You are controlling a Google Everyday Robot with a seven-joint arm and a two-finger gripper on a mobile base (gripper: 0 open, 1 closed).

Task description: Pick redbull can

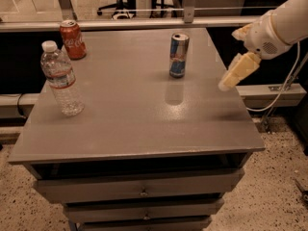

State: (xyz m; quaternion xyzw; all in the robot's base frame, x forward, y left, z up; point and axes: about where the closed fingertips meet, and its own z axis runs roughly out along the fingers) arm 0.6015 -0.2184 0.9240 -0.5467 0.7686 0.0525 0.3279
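Note:
The redbull can (179, 55), slim, blue and silver, stands upright on the far middle-right of the grey table top (139, 114). My gripper (229, 60) hangs at the end of the white arm (281, 25) above the table's right edge, to the right of the can and well apart from it. Its two cream fingers (237, 71) stand apart with nothing between them.
A red cola can (72, 39) stands at the far left corner. A clear plastic water bottle (61, 78) stands upright at the left. Drawers (139, 186) sit under the table top. A metal rail (144, 23) runs behind the table. A cable (281, 93) hangs at the right.

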